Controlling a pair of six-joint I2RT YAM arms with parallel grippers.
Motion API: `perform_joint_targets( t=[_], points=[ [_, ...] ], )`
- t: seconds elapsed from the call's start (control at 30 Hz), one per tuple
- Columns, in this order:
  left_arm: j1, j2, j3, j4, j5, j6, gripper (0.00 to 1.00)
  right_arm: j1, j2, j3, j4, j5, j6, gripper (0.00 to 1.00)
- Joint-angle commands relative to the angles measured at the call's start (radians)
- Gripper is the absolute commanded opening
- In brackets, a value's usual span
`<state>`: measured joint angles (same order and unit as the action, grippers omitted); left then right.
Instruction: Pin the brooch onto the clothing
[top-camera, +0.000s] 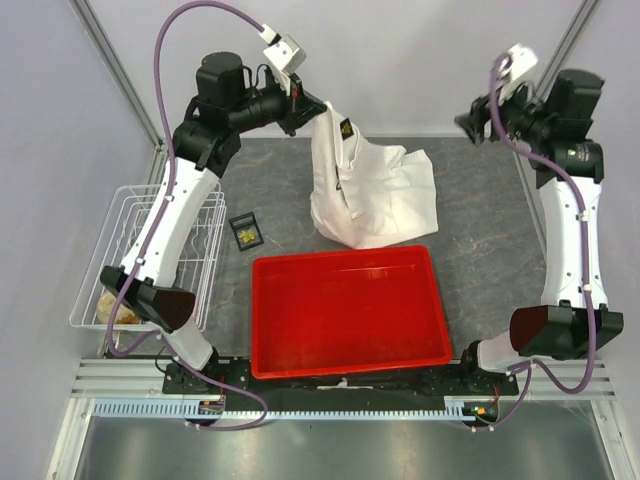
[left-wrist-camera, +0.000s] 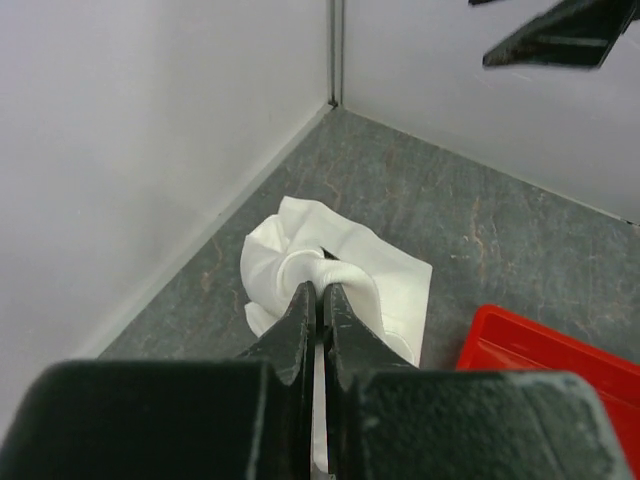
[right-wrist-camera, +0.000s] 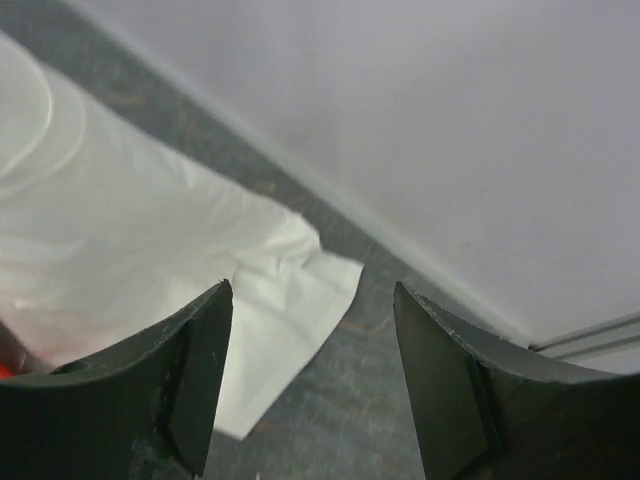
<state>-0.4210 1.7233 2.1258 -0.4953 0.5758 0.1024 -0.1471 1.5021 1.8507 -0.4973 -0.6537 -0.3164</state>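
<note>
Gray table (top-camera: 480, 250), far edge: your L gripper (left-wrist-camera: 322, 292) pinches the white T-shirt (top-camera: 385, 200), one end held up; R gripper (right-wrist-camera: 312, 300) wide apart, empty, nr far-right corner.

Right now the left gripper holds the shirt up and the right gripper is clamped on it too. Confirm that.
Wrong about the right gripper: it is open and holds nothing, as the right wrist view shows, its jaws apart. The left gripper does hold the T-shirt up.
</note>
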Motion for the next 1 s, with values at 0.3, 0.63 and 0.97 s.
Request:
perform_joint_targets(
  t=[0.3,0.63,0.97],
  points=[
    [0.025,0.025,-0.119,0.011,-0.083,0.008,0.02,0.299,-0.008,-0.535,-0.134,-0.043,-0.440,0.73],
    [0.109,0.188,-0.038,0.044,-0.039,-0.093,0.02,0.492,0.324,-0.460,0.049,0.025,-0.452,0.73],
    [0.159,0.242,-0.010,0.077,0.024,-0.156,0.02,0.546,0.520,-0.377,0.103,0.153,-0.523,0.81]
  ],
)
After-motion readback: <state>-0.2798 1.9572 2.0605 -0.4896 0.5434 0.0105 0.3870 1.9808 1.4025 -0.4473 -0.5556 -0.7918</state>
